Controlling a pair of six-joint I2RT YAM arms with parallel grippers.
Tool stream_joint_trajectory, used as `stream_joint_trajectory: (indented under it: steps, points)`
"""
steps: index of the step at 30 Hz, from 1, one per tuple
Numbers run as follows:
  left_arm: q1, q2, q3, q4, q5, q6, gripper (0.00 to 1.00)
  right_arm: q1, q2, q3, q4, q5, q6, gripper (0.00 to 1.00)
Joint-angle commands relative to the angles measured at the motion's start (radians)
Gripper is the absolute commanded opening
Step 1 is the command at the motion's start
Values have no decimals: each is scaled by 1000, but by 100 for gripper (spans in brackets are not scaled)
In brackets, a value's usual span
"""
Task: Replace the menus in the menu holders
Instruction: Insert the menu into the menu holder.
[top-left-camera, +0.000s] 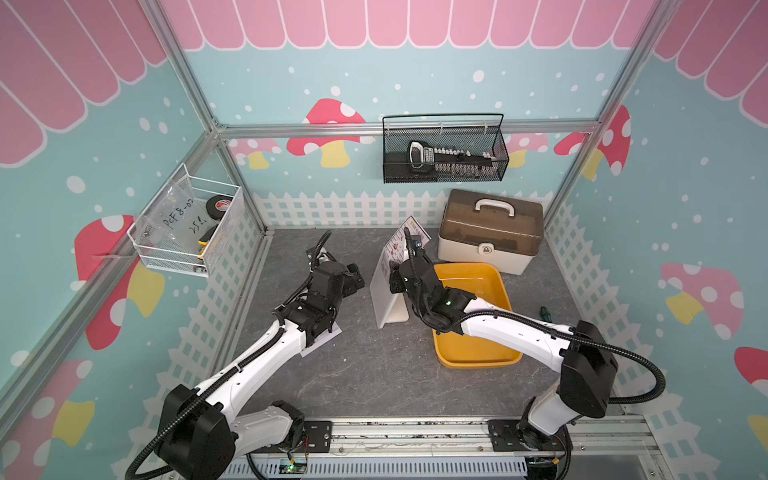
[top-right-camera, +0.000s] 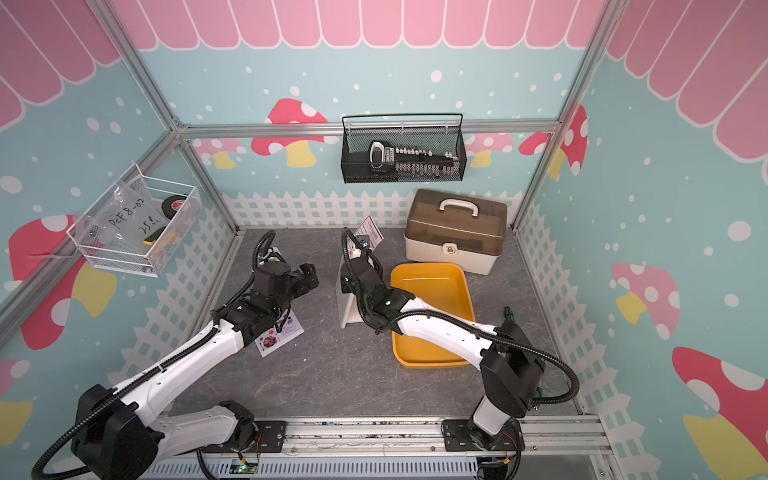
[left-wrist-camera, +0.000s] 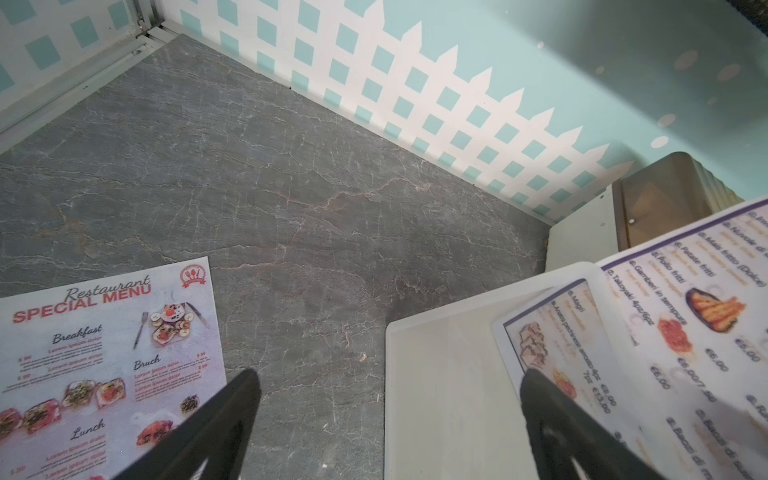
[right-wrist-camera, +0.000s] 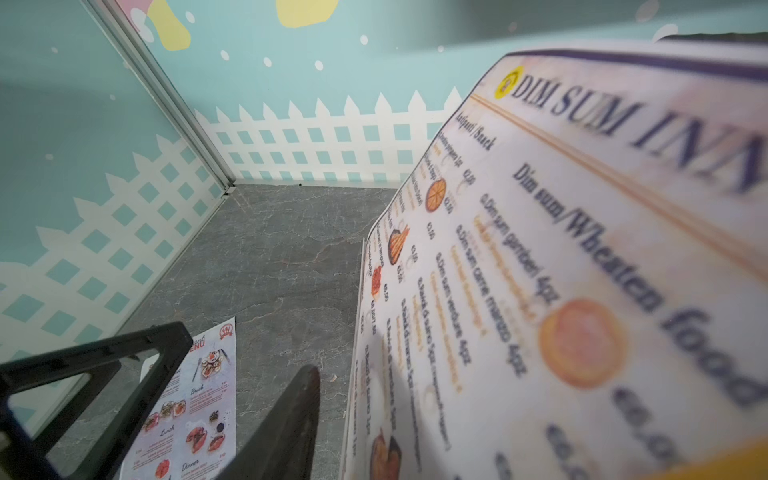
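The right gripper (right-wrist-camera: 241, 353) has its fingers (right-wrist-camera: 286, 424) apart with nothing between them. The Dim Sum menu (right-wrist-camera: 561, 249) stands just outside one finger, close but not pinched. That sheet sits partly in the holder (top-left-camera: 388, 299): its lower end is behind the clear front and the rest rises free above the rim. Its long axis is roughly upright, with the heading at the free top end, which bows over toward the gripper, probably because nothing supports it there. I cannot tell whether it is going in or coming out. The left gripper (left-wrist-camera: 390, 378) is spread wide and empty over bare table. The Special menu (left-wrist-camera: 104, 353) lies flat under and outside one of its fingers (left-wrist-camera: 216, 424), and the holder is just outside the other. The Special menu's long axis runs forward from the fingers, heading at the far end, face up. The left gripper seems placed to reach either the holder or that sheet.
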Motion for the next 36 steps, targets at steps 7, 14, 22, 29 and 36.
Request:
stream_joint_trajectory:
  steps: [7, 14, 22, 29, 36]
  points:
    - [4, 5, 27, -1, -14, 5, 98, -53, -37, 61, -26, -82, 14, 49]
    - [2, 6, 26, 0, -12, 6, 98, -90, -44, 59, -31, -116, 51, 45]
    - [2, 5, 24, 3, -9, 4, 98, -93, -55, 59, -31, -136, 53, 24]
    - [1, -3, 18, 2, -13, 3, 98, -91, -68, 32, -6, -145, 60, 9]
    - [1, -4, 16, 1, -14, 1, 98, -82, -90, -1, 25, -136, 64, 7]
